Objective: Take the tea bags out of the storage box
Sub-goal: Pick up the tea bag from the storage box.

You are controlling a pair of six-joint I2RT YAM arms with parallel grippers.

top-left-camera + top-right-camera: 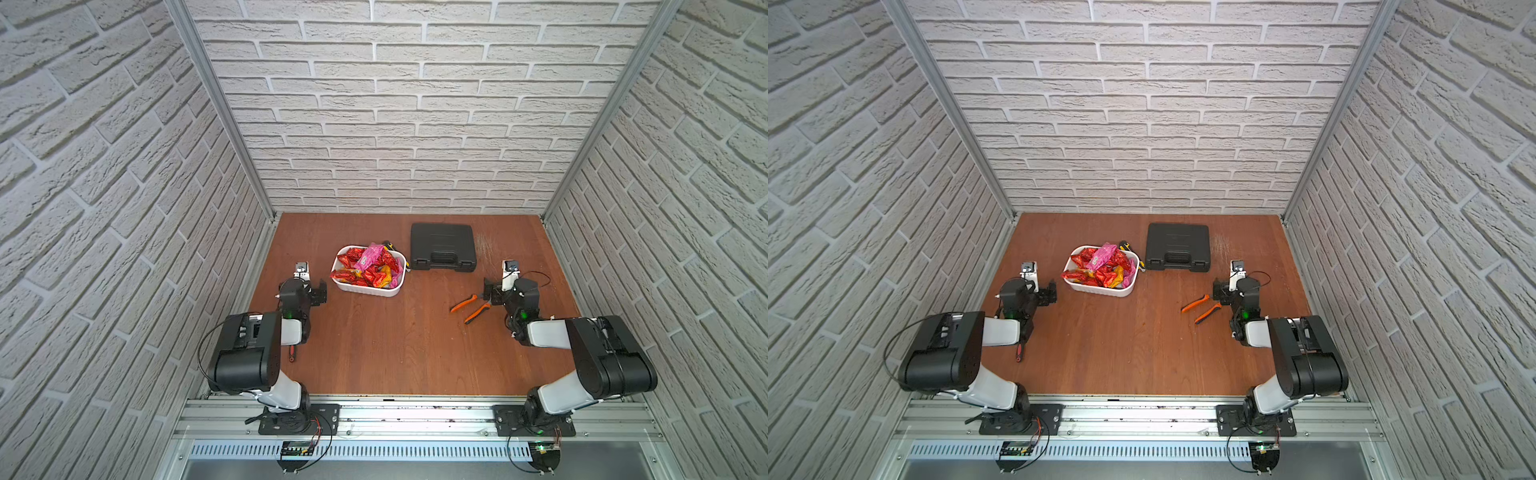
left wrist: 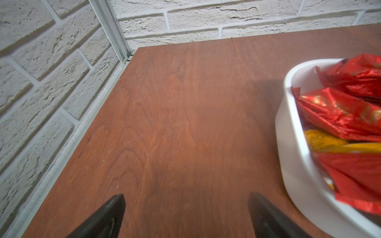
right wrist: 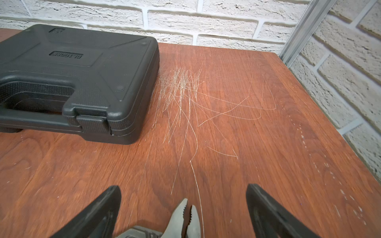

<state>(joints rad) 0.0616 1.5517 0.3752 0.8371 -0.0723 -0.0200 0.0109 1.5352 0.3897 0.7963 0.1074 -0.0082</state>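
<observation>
**A:** What are the claws doing?

**B:** Both are spread wide with nothing in them. The left gripper (image 2: 186, 196) has only bare table (image 2: 185, 123) between its fingers. The right gripper (image 3: 184, 187) hangs over the nose of the pliers (image 3: 185, 214), a finger on either side. It doesn't look to be touching them, though I can't be sure from here.

**A:** And the tea bags?

**B:** All in the box (image 1: 365, 291), as far as I can see. The tea bags (image 1: 368, 266) are heaped above the rim. They're mostly red foil, with a bit of yellow-orange low down and a pink one sticking up at the back. One red one droops over the rim on the side towards the left gripper.

**A:** None out on the table?

**B:** Not one that I can spot in either top view, so I'd say the job hasn't started and the whole heap is left to do.

**A:** Which arm is closer?

**B:** The left, easily. The box sits just beside its gripper, slightly farther back on the table. The right one is well apart from the box, over by the pliers, with the black case (image 1: 442, 247) behind it.

**A:** Anything else around?

**B:** There's a red-and-black screwdriver (image 1: 292, 353) half under the left arm. Something yellow and black (image 1: 388, 246) pokes out behind the box, but I can't tell what it is. Neither is in the way of the heap.

**A:** So what's the first move?

**B:** My guess is that the left gripper swings over the rim and pinches whatever's on top. That foil looks slippery and tangled, so one pinch may drag a neighbour along.
</observation>
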